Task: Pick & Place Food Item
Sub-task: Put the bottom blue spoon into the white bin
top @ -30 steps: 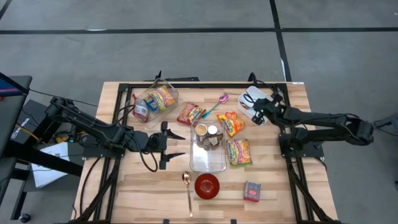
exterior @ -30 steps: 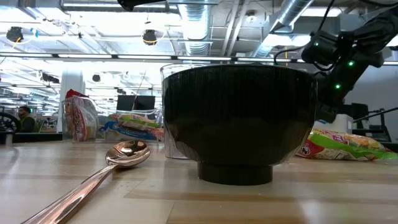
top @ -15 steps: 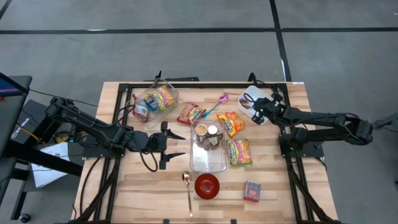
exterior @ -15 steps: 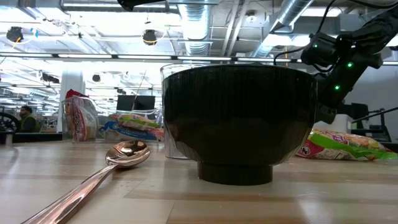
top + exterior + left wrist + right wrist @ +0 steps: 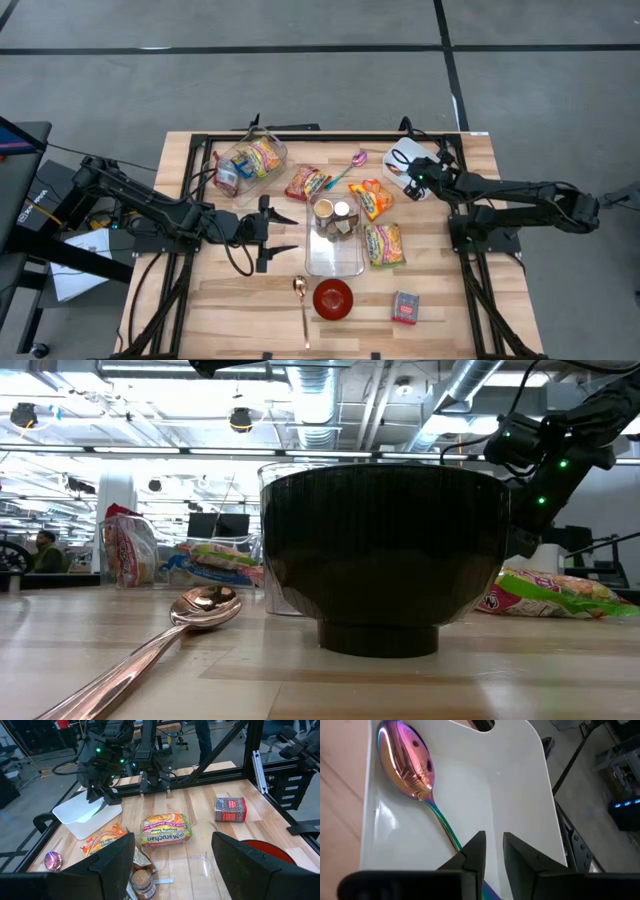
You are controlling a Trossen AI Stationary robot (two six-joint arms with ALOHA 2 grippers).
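Two dark two-finger grippers show over the pale wooden slatted table (image 5: 230, 300). The right gripper (image 5: 490, 851) hangs inside the shallow white plastic tray (image 5: 520, 785) at the table's far right corner, its fingers parted by a narrow gap. Between them passes the thin handle of an iridescent rainbow metal spoon (image 5: 410, 762), whose glossy bowl lies on the tray floor; whether the fingers actually touch the handle cannot be told. The left gripper (image 5: 284, 233) waits high over the table's left-centre, its fingers spread wide and holding nothing, pointing toward a clear rectangular plastic container (image 5: 335, 250) with small round jars in it.

Around that container lie crinkly food packets: a green-and-yellow noodle packet (image 5: 384, 243) just beside its right wall, an orange snack bag (image 5: 371, 198) near the tray, and a red-and-yellow packet (image 5: 306, 183) on the far side. A clear plastic tub with packets inside (image 5: 250, 160) rests far left. Nearer the front stand a glossy red round bowl (image 5: 333, 298), a copper-toned metal spoon (image 5: 301, 300) and a small red box (image 5: 405, 306).
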